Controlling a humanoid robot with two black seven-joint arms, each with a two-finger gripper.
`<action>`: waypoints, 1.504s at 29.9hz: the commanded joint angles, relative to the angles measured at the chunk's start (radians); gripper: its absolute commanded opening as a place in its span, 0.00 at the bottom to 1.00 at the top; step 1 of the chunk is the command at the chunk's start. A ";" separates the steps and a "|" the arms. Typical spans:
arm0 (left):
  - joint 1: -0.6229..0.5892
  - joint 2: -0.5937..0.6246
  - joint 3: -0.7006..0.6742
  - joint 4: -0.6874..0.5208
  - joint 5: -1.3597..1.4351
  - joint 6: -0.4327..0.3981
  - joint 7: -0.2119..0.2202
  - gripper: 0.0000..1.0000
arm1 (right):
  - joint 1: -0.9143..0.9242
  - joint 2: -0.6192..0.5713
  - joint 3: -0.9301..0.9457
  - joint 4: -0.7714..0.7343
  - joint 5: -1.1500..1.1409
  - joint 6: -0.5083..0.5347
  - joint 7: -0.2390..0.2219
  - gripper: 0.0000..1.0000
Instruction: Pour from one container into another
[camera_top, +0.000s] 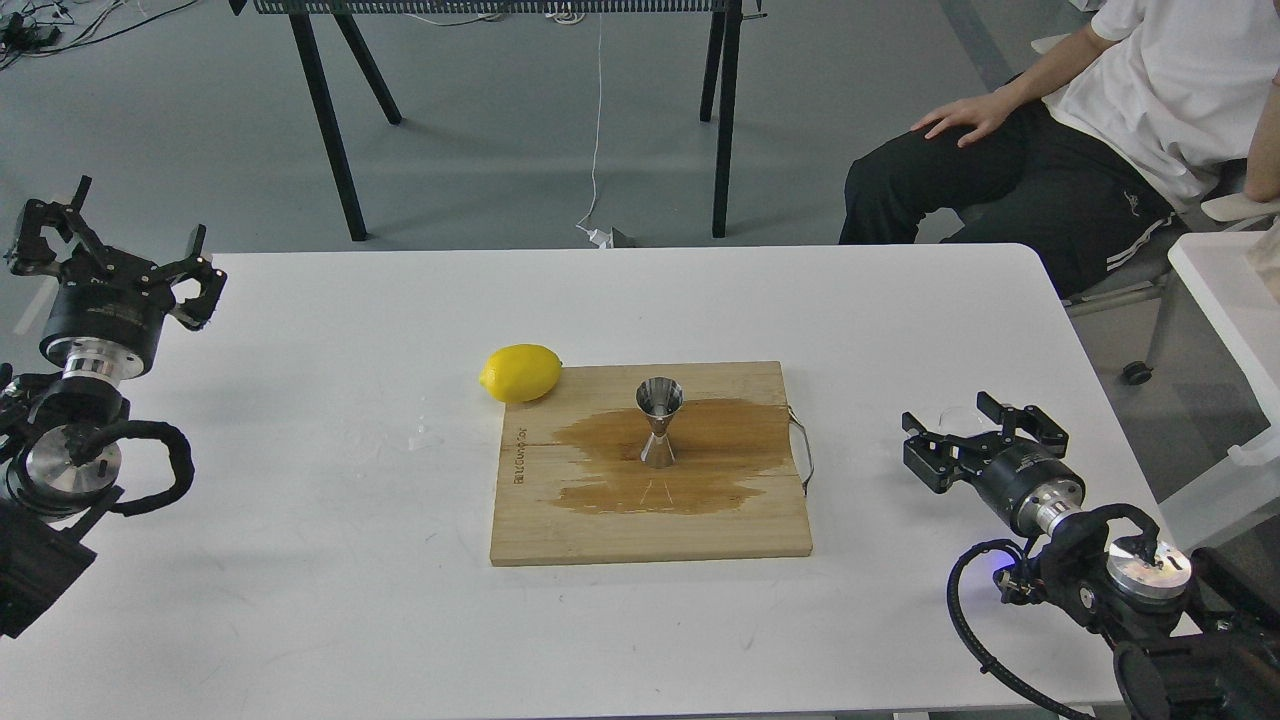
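Observation:
The shiny steel jigger stands upright in the middle of a wooden board, inside a dark wet patch. The clear glass cup shows only faintly on the white table near the right edge, between the spread fingers of my right gripper. That gripper is open and low over the table, well to the right of the board. My left gripper is open and holds nothing. It is raised at the table's far left edge, far from the board.
A yellow lemon lies at the board's back left corner. A metal handle sticks out of the board's right side. A seated person is beyond the back right corner. Black table legs stand behind.

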 joint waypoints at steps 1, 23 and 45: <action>0.000 0.001 0.000 0.000 0.000 0.000 0.000 1.00 | 0.014 -0.018 0.005 0.005 -0.004 0.112 0.003 0.98; -0.052 -0.003 -0.002 0.000 0.000 0.000 0.012 1.00 | 0.391 -0.155 0.005 -0.029 -0.136 0.181 0.042 0.99; -0.161 -0.015 -0.011 -0.011 0.008 0.000 0.032 1.00 | 0.413 -0.147 0.026 -0.075 -0.136 0.247 0.093 0.99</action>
